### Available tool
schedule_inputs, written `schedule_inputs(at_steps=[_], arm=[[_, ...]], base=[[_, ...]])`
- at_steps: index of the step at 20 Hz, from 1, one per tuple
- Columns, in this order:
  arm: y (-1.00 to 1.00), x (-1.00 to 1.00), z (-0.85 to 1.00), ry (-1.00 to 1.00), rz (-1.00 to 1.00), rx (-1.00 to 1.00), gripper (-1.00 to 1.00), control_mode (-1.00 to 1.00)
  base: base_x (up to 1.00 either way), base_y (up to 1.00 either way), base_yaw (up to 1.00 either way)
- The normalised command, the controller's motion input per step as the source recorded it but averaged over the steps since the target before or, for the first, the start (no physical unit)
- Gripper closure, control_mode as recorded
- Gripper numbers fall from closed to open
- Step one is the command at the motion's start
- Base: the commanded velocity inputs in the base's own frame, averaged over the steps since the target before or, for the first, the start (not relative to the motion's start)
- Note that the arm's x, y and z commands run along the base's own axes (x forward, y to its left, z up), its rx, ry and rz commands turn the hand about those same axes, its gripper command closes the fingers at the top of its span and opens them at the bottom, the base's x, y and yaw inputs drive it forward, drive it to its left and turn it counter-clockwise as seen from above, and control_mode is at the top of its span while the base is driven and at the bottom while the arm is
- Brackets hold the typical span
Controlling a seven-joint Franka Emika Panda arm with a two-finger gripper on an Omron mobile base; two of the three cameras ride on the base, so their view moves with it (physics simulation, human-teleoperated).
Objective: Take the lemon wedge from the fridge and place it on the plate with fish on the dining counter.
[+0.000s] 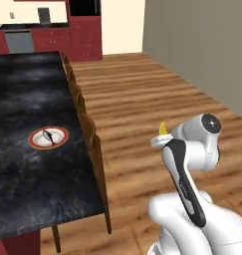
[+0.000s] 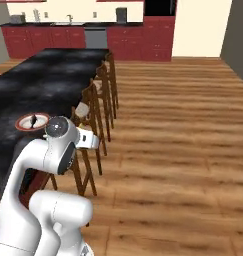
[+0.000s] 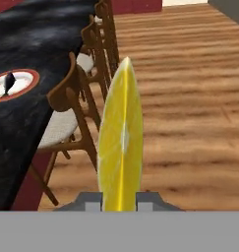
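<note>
Since the lemon wedge (image 3: 121, 142) is clamped upright between the two fingers of the claw (image 3: 119, 197), the fetching part of the task is judged to be done. The wedge is carried in the air over the wooden floor (image 1: 157, 89), to the right of the table (image 1: 23, 89), and is seen as a small yellow tip above the white wrist in the left base view. On the glossy black top the plate with fish (image 1: 48, 138) is found, set towards the table's near right edge, with the dark fish lying across it. A row of wooden stools (image 2: 100, 100) is lined along that edge, between the arm and the plate. What is left is judged to be the reach over the stools, the lowering onto the plate and the release.
</note>
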Motion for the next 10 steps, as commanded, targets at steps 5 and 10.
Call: schedule_inputs(at_steps=[5,10], arm=[[0.0,0.0,0.0,0.0,0.0,0.0,1.0,1.0],[0.0,0.0,0.0,0.0,0.0,0.0,1.0,1.0]], base=[[0.0,-0.39,0.79],[0.05,-0.98,0.49]])
